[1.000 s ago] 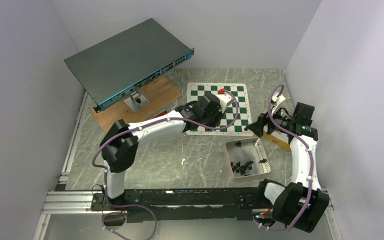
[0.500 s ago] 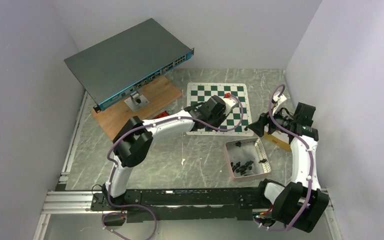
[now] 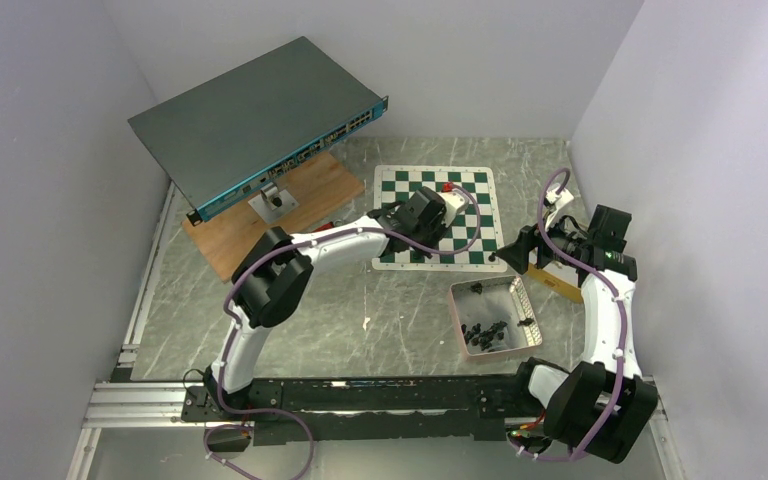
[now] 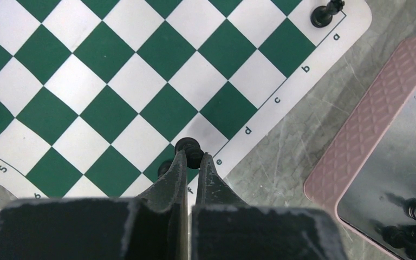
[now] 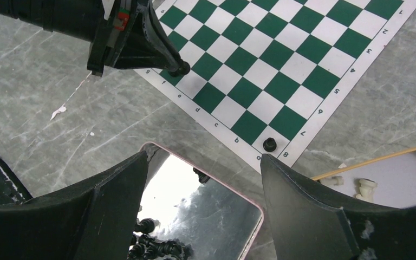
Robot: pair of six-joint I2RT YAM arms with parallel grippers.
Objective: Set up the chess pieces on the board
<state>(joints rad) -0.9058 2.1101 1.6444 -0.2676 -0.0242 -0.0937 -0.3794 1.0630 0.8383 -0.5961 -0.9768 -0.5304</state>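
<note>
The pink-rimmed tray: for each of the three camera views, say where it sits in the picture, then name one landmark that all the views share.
Top external: the tray is right of centre and low, on the table just below the board's lower right corner.
Left wrist: at the right edge, its patterned pink rim runs diagonally and only part of it is in view.
Right wrist: bottom centre, cut off by the lower edge.
Shared landmark: the green and white board.

board [image 4: 114, 81] behind-left of tray [image 4: 357, 135] | chess pieces [image 3: 485, 332] in tray | switch [image 3: 260, 125] left of board
</note>
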